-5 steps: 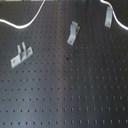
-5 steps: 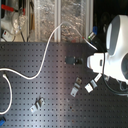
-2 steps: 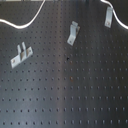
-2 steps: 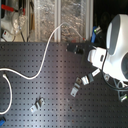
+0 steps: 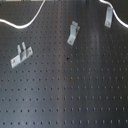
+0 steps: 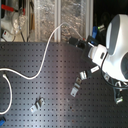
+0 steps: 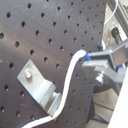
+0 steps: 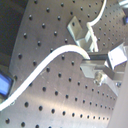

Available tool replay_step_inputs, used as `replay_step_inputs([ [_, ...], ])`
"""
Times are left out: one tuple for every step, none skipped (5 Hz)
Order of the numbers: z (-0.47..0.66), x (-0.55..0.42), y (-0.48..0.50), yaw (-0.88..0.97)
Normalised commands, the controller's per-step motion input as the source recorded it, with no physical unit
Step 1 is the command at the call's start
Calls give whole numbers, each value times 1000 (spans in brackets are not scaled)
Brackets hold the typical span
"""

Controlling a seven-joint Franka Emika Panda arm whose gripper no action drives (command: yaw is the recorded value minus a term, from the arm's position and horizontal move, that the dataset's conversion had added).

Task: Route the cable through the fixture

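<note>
Hand [image 6: 94, 64] has shifted toward the second exterior view's top and seems closed on the cable [image 5: 21, 25]. We judge routing unfinished. The cable runs just beside the fixture [image 5: 107, 17], at the first exterior view's top right. We count one cable, one fixture, one pronged bracket [image 5: 20, 55] and one bent bracket [image 5: 73, 33] on the table [image 5: 75, 95].

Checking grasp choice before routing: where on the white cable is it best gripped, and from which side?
Grip the cable on the short stretch nearest the fixture, not on the slack loop at the second exterior view's left. It is thin, round and limp, so a short lead steers best. Come from above, jaws across its length. The gripper seems to hold it about there.
</note>
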Motion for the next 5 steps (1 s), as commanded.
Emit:
replay_step_inputs([
  [-3, -120, -202, -294],
  [-148, -203, -257, -391],
  [-437, -236, -111, -203],
  [-360, -206, 71, 0],
  [-508, -143, 72, 171],
])
